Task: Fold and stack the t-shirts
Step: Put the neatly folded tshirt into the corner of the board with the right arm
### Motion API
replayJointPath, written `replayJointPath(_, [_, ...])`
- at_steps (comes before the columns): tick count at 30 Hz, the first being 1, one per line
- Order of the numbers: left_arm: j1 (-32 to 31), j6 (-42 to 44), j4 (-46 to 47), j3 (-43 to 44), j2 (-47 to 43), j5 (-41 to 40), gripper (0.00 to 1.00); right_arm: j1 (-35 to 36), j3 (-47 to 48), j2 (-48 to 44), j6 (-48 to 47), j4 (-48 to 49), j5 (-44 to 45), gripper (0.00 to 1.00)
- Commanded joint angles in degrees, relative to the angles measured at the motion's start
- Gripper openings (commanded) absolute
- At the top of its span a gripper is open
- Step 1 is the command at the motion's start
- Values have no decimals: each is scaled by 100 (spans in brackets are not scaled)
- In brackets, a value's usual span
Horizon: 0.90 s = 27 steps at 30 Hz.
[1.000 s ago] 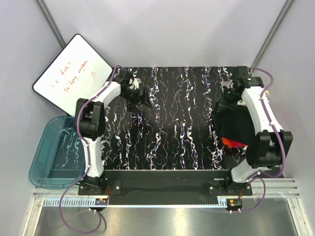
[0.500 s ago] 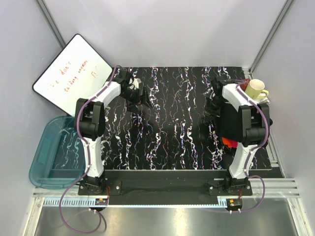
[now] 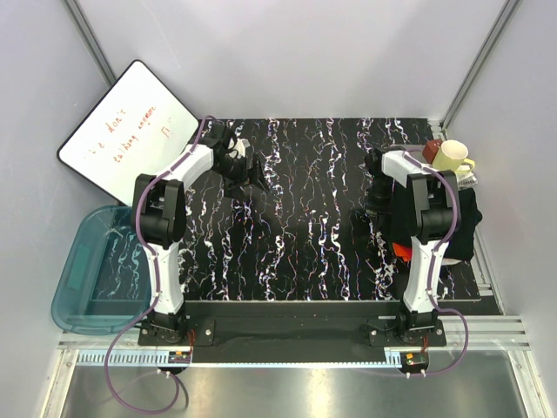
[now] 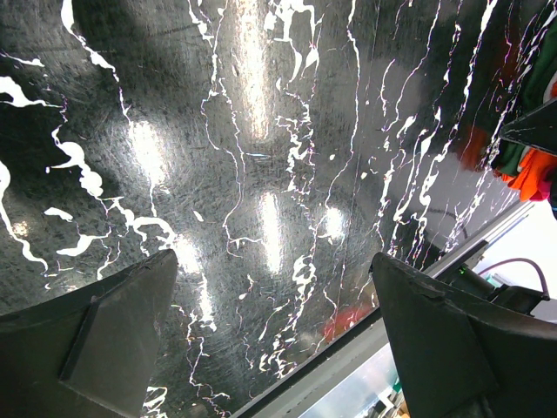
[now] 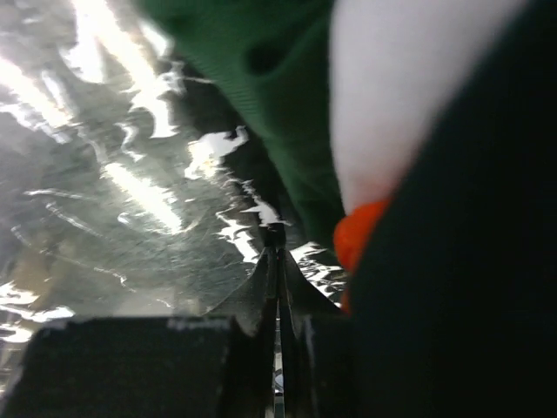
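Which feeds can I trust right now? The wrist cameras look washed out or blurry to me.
Top external: sharp and evenly lit, though the black t-shirt blends into the dark table. Left wrist: in focus, but bright glare patches sit on the glossy table beyond the open left gripper. Right wrist: the green cloth near the lens is badly blurred; the shut right gripper is fairly distinct.

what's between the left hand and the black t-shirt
In the top view, bare marbled tabletop runs from the open left hand to the right arm, which stands just before the black t-shirt.
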Motion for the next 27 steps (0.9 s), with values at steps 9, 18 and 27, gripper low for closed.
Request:
replayJointPath(9, [-21,83,53,52,-65,131,99,-45,-384,86,-86,-341,1407,0])
replayJointPath(18, [-21,74,53,61,-65,131,99,-879,-956,-204,28,-140,1339,0])
replayJointPath(27, [-21,101,45,26,-109,105,99,-828,-596,-283,-113,-227,1224,0])
